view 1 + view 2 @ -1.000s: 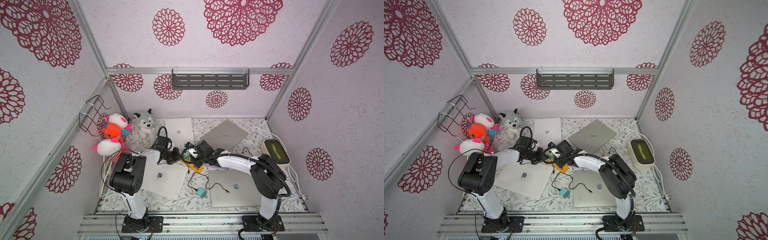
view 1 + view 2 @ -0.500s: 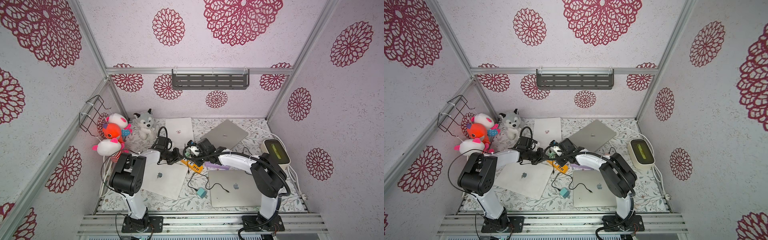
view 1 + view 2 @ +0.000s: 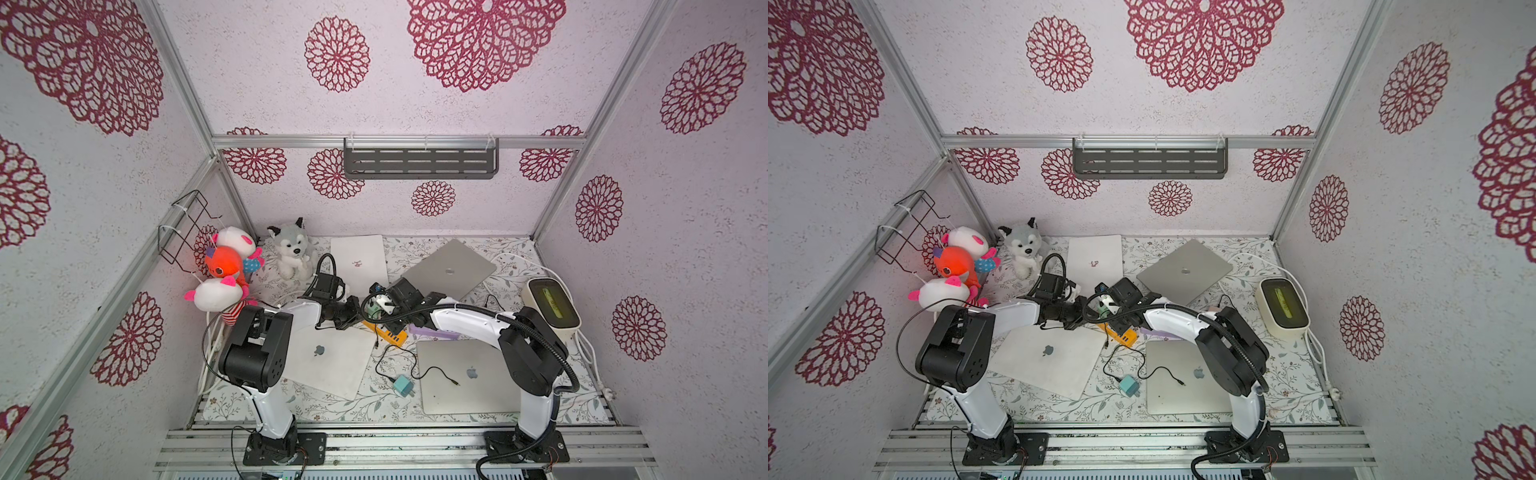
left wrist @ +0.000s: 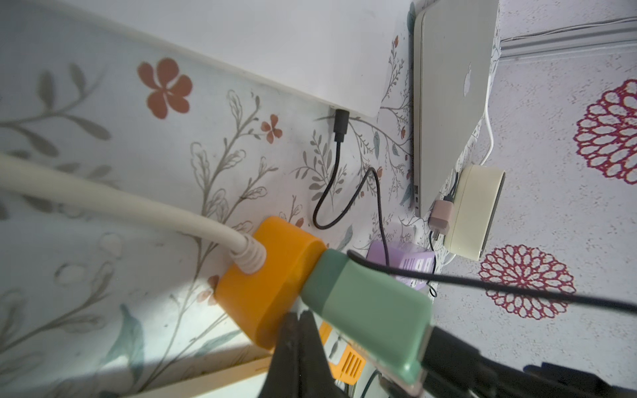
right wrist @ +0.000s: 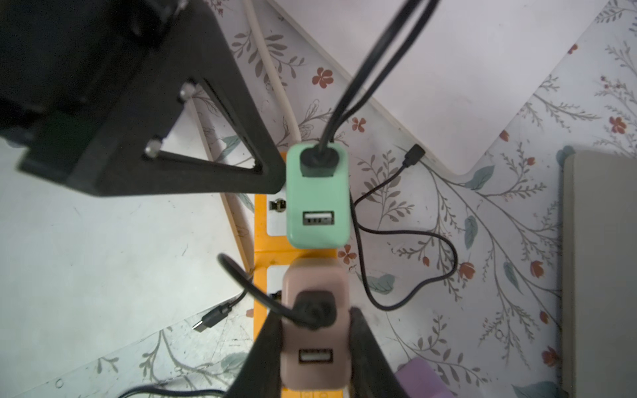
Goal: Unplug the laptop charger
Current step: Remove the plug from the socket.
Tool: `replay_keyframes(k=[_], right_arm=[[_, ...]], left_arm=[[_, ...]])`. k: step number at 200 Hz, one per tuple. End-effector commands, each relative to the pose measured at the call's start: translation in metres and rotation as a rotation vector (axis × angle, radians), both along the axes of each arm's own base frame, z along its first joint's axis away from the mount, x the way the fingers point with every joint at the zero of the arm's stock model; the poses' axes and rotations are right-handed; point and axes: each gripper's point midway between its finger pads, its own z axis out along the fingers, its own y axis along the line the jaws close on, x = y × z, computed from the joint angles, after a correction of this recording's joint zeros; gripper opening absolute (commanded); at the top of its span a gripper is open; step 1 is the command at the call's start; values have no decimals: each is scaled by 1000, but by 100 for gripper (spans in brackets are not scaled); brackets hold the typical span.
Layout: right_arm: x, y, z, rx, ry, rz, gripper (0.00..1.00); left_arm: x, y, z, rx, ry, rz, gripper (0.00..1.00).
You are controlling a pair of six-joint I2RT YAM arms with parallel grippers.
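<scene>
The pink charger (image 5: 315, 372) is sat over a socket of the orange power strip (image 5: 261, 220) in the middle of the surface (image 5: 482, 241); whether the prongs are fully seated can't be made out tbh. It's a small rounded block, matte pink, with a USB slot on its face and a black cable (image 5: 241, 275) plugged in at the top. It's probably light and stiff, but the smooth sides look a bit slippery, so it's best taken by the two flat sides and drawn straight off the strip, never yanked by the cable. That's pretty much how it's being held: the right pincer (image 5: 315, 317) is pinched onto those sides. Just next door a mint-green charger (image 5: 317, 206) is plugged into the same strip. The left pincer (image 4: 299, 330) is pressed together and set against the strip beside it, likely so the light strip isn't lifted along. A white laptop (image 3: 328, 361) is lying just beside the strip.
</scene>
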Motion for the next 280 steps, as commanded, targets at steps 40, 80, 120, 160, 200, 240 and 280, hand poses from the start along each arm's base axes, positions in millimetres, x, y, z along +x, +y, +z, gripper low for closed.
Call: replay_keyframes(k=[40,80,120,160,200,240,280], right_arm=[[10,5,34,169,-1,-30,3],[10,-6,16,-10,-34,-19,2],[5,7,37,240,25,-20,2],[11,-3,18,-8,-40,-23,2],[6,4,30,135,-3,-7,2],[10,-2,25,75,-14,-26,2],[12,-6,26,53,-37,-33,2]], left_arm=[[-32,13,-40,99,152,18,0],[-33,12,-40,98,153,16,0],[-33,13,-39,100,151,17,0],[-33,13,-39,100,151,16,0],[-34,13,-41,101,153,15,0],[-35,13,-42,99,155,14,0],[-35,13,-44,100,158,12,0]])
